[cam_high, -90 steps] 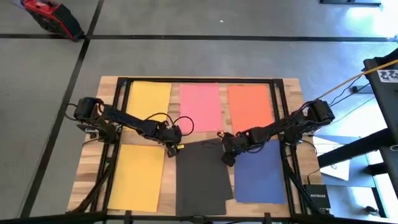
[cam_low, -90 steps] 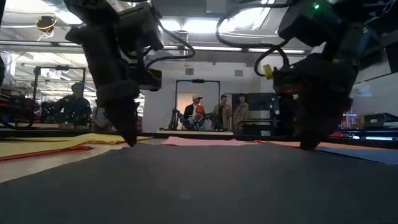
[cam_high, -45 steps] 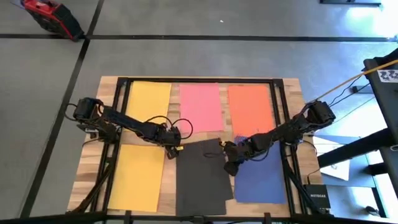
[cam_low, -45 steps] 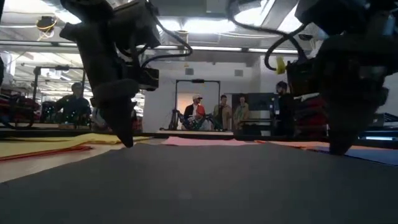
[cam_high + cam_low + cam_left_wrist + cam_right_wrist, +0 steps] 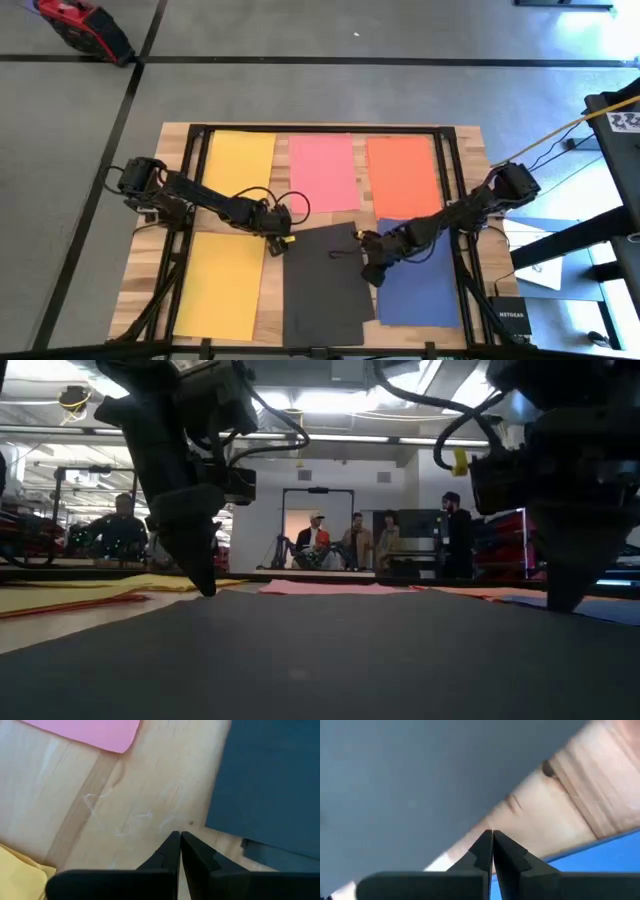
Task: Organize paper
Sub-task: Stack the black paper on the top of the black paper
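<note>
Six paper stacks (two yellow) on table.

Six flat rectangular coloured paper stacks lie on pale wood: yellow, pink and orange beyond the fingertips, another yellow, a skewed black between them, dark blue beside.

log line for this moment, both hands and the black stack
left hand: shut, on wood by black stack corner | right hand: shut, on wood between black and blue stack
</note>
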